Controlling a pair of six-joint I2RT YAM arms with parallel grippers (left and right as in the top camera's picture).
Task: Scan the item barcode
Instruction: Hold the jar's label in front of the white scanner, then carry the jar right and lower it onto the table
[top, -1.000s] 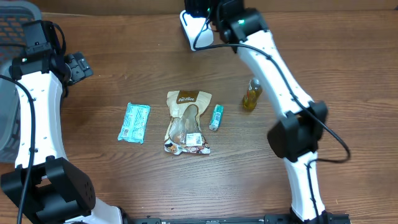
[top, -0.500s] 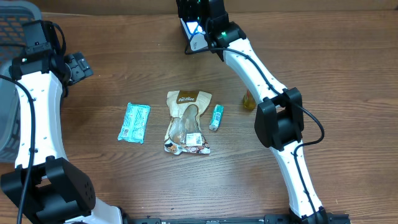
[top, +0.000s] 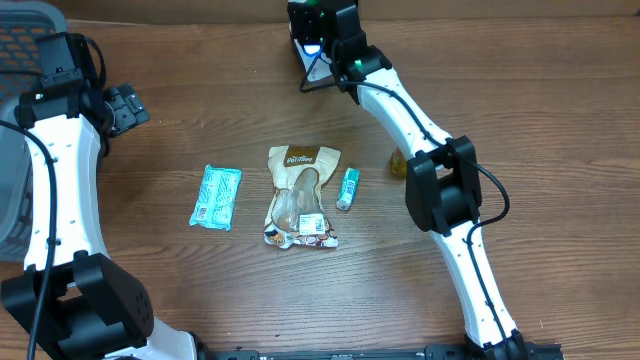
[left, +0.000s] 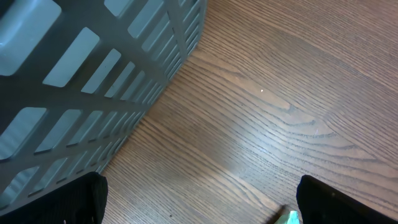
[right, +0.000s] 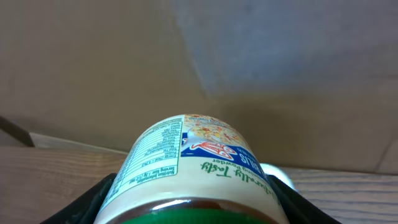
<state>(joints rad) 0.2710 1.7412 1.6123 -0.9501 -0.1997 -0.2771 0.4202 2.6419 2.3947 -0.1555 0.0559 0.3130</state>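
— 2 dark fingers (right: 102, 194) of the right gripper (top: 318, 48), clamped on what?
— On a white-labelled jar (right: 186, 155), pressed from both sides, spread partway to fit it. Held at the far edge of the table (top: 550, 120), top middle of the overhead view. Nutrition print and a red-and-blue logo turned toward the wrist camera, green along the bottom edge. Barcode side: cannot tell.
— And the left gripper (top: 125, 105)?
— Spread wide, gripping nothing, with 2 black fingers (left: 81, 199) at the bottom corners of the wrist view. Hanging over bare wood just beside a grey basket (left: 81, 81), at the left side of the table.
— Further out?
— 4 things lying on the wood, well apart from both grippers: a teal packet (top: 217, 197), a brown pouch (top: 300, 195) near it, a small teal tube (top: 347, 187) just right of the pouch, and a yellow bottle (top: 399, 163), half hidden behind the right arm (top: 440, 190).
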